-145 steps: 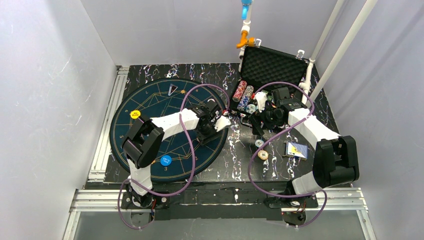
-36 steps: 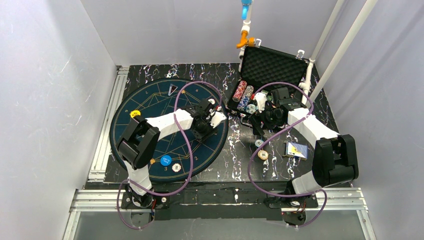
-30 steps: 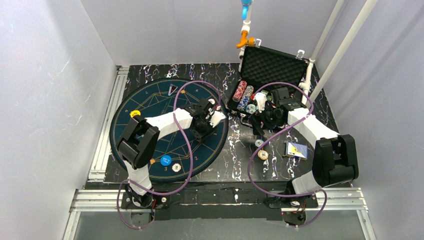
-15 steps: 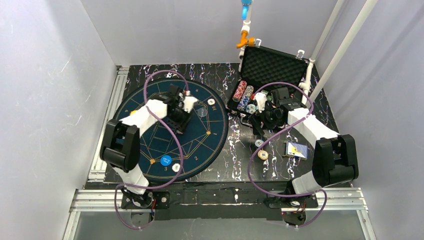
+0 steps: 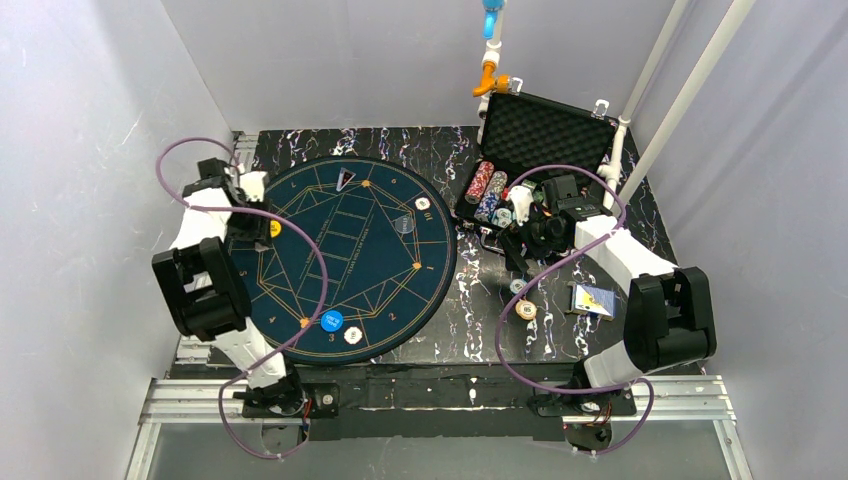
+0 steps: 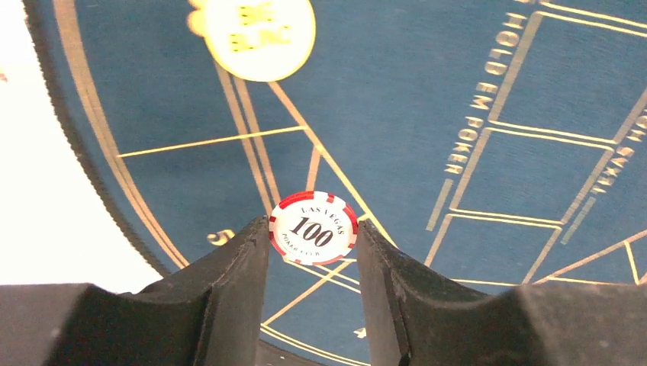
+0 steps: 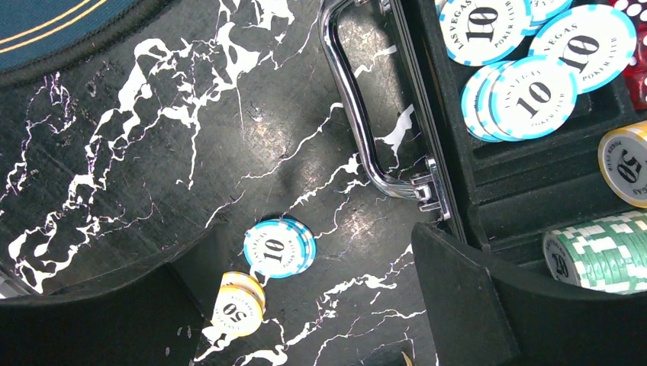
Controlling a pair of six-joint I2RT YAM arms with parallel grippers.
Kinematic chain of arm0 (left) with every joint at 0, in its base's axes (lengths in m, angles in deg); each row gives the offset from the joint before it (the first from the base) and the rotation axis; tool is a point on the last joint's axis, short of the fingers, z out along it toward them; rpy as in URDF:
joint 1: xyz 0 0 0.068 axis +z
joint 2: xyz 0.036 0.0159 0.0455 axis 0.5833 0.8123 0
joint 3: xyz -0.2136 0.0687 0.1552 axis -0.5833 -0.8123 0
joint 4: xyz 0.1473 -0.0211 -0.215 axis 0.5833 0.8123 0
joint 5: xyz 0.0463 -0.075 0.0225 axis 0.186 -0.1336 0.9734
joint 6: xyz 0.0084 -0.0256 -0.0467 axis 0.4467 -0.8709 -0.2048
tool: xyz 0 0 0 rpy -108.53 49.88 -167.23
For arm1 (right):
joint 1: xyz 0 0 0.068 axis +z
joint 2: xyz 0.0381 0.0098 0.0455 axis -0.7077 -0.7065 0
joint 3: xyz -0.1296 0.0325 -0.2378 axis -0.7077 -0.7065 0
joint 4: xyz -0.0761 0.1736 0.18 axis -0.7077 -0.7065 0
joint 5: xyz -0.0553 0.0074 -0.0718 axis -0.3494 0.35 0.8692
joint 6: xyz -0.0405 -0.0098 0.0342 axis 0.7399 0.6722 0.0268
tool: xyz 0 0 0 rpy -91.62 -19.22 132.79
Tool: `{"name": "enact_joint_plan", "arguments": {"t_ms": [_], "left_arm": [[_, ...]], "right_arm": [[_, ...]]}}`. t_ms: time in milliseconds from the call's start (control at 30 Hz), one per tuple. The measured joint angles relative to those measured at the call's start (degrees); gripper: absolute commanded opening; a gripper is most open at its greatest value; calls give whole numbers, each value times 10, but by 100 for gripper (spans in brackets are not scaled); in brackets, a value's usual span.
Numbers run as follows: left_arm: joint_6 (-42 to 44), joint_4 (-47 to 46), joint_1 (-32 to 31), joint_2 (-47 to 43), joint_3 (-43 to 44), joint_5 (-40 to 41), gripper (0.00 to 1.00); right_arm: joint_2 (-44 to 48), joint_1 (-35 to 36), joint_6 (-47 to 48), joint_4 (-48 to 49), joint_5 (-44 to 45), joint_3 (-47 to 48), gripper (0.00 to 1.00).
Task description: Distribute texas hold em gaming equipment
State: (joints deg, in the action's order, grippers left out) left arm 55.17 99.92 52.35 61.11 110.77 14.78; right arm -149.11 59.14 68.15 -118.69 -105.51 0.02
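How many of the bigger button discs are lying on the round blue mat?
2. The yellow disc lies at the mat's left edge; the blue disc at its near edge. The left arm may hide others.

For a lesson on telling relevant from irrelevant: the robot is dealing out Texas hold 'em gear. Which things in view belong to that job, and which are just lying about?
Belong to the job:
red 100 chip
yellow button disc
blue button disc
blue 10 chips on the table
yellow 50 chips
playing cards
black case
round mat

Just lying about:
nothing
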Motion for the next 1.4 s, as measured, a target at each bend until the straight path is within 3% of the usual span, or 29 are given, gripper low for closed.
{"name": "enact_joint_plan", "arguments": {"t_ms": [267,1100,1167,1300,1400], "left_arm": [[29,-12,72,100,51,-3,30],[54,-66,72,186,113,24,33],[56,-68,72,193,113,25,38],[61,-71,72,193,113,28,63],[62,-76,72,193,113,31,75]], "right_arm": [[-12,0,0,0,0,0,97],[-20,0,2,0,3,0,97],[-21,0,2,0,4,0,97],[-26,0,2,0,5,0,97],[-26,0,2,0,4,0,97]]}}
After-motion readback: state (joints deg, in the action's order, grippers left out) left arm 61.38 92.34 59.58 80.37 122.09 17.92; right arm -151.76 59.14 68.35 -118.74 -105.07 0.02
